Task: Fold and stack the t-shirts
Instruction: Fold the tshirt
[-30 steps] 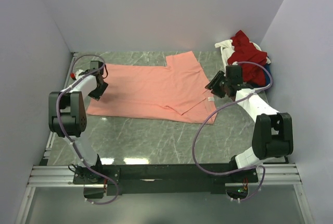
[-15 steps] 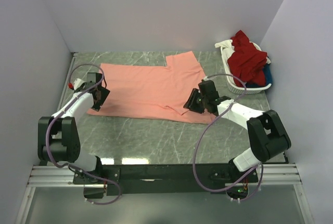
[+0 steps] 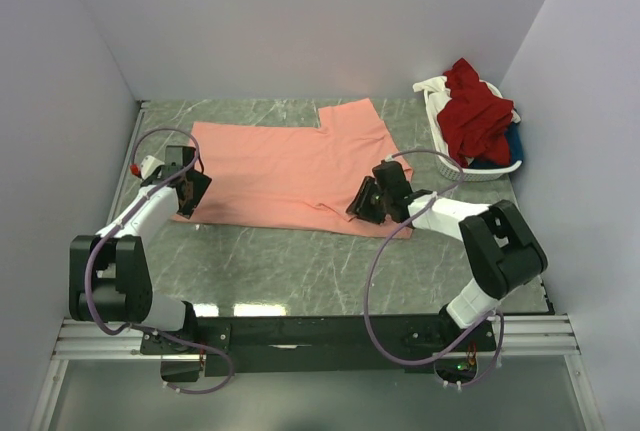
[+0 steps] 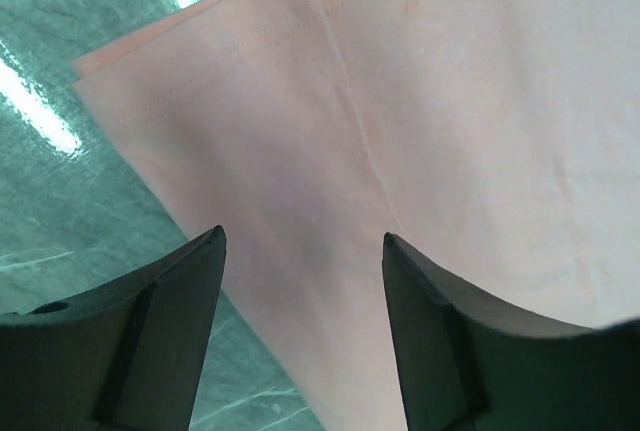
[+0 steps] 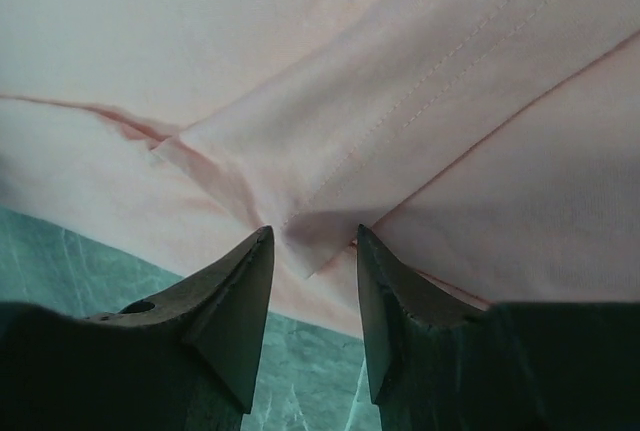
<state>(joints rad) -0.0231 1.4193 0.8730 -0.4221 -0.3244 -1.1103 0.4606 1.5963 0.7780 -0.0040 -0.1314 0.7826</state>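
A salmon-pink t-shirt [image 3: 290, 163] lies spread flat on the marble table, with a sleeve folded over at its near right. My left gripper [image 3: 187, 194] is open just above the shirt's near-left corner [image 4: 300, 131], and its fingers [image 4: 170, 311] straddle the hem. My right gripper [image 3: 364, 203] is open at a narrow gap over the near-right edge. Its fingertips [image 5: 255, 251] flank the pointed corner of the folded sleeve [image 5: 330, 221]. A dark red t-shirt [image 3: 474, 111], a white one [image 3: 431, 84] and a blue one [image 3: 511, 141] are heaped in the basket.
A white slatted basket [image 3: 470, 167] stands at the back right corner against the right wall. Grey walls close in the left, back and right sides. Bare green marble table [image 3: 300, 261] runs between the shirt and the arm bases.
My right gripper has swung left from beside the basket down to the shirt's near-right edge. My left gripper has moved nearer along the shirt's left edge to its near corner.
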